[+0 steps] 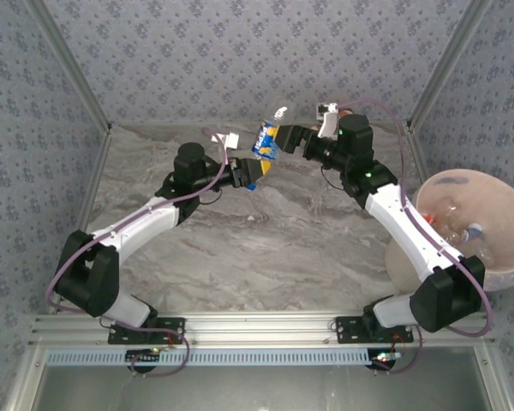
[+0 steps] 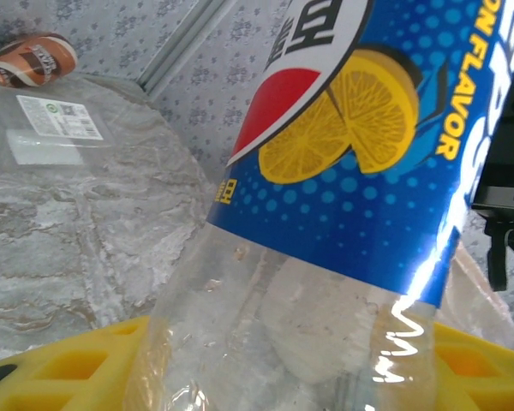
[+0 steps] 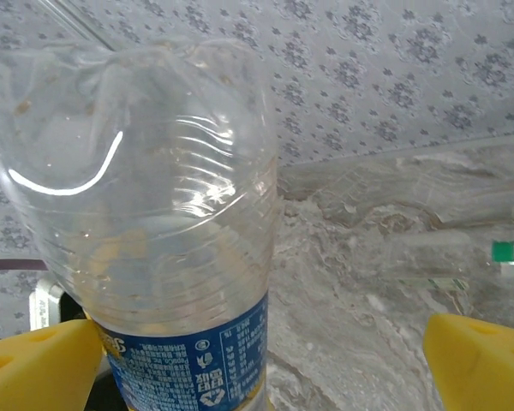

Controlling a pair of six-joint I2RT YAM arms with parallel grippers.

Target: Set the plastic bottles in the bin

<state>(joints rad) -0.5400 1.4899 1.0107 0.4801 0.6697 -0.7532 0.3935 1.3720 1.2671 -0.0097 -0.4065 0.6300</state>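
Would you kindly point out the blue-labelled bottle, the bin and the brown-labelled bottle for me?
blue-labelled bottle [image 2: 351,218], left wrist view, on its blue label.
bin [image 1: 487,192], top external view, on its bare inner wall.
brown-labelled bottle [image 2: 36,58], left wrist view, on its brown label.

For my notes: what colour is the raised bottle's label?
The bottle's label is blue with yellow lemon slices, clearest in left wrist view.

In the left wrist view the blue-labelled bottle [image 2: 351,197] runs off the top and bottom edges. It also covers the middle of the left gripper [image 2: 270,377], so where the yellow fingers [image 2: 60,368] meet it cannot be told. At the far left a clear bottle [image 2: 43,128] and a brown-labelled bottle [image 2: 30,58] are cut by the frame. The right gripper [image 3: 257,368] shows just two finger corners at the bottom edge, and from above the bottles [image 1: 458,227] in the bin [image 1: 463,175] are pale blurs, perhaps three.
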